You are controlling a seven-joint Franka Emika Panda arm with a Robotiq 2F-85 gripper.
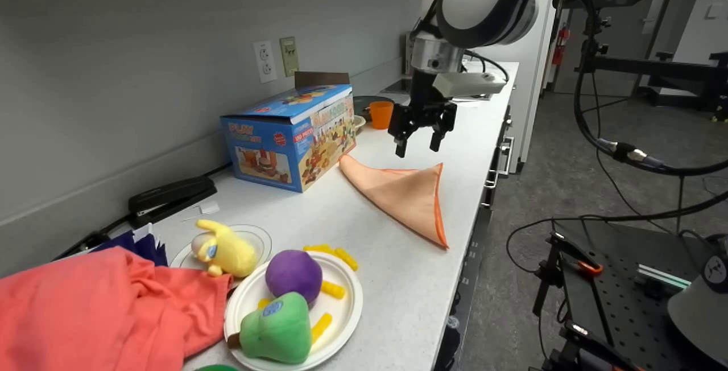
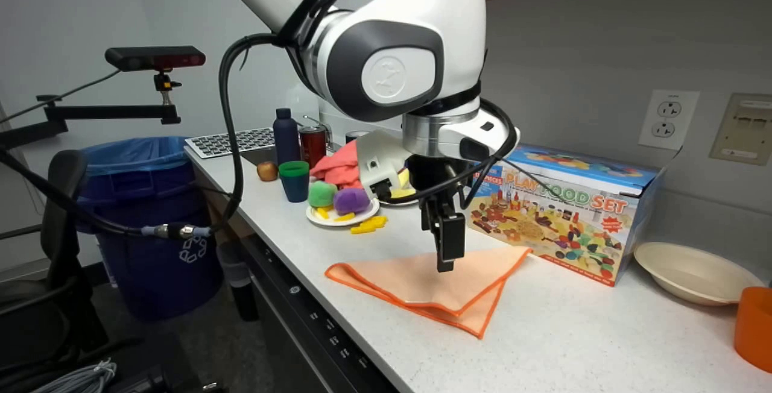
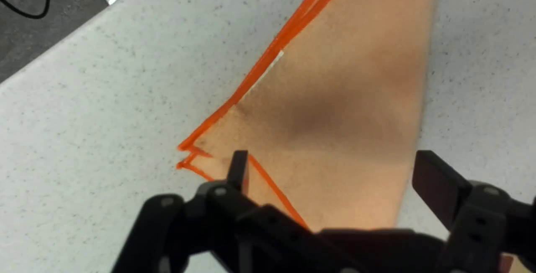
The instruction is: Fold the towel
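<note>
Folding is partly done, by my reading. The towel [image 2: 392,278] lies on the counter [image 2: 573,333] below my claw [image 1: 418,146], apart from it, doubled over once into a rough triangle. In an exterior view the top corner [image 2: 453,306] falls short of the one beneath, so the layers do not meet there. Left to do, I judge: true up that corner, and perhaps a second fold if one is wanted; the task sentence does not say. Claw released, jaws well apart, nothing gripped. Containers: plate [image 1: 348,317], past the towel from the claw, carries a purple toy [image 1: 293,274], a green pear [image 1: 278,328] and some yellow sticks [image 1: 333,289]; more sticks lie just beside it. Box [image 1: 291,135], near the claw, has a flap standing up at one end; contents hidden. Bowl [image 2: 699,275], on the opposite side of the claw from the plate: I see nothing in it. Orange cup [image 1: 381,116], near the bowl: inside not visible. Blue cup [image 2: 295,191], farther from the claw than the plate: contents cannot be told.
</note>
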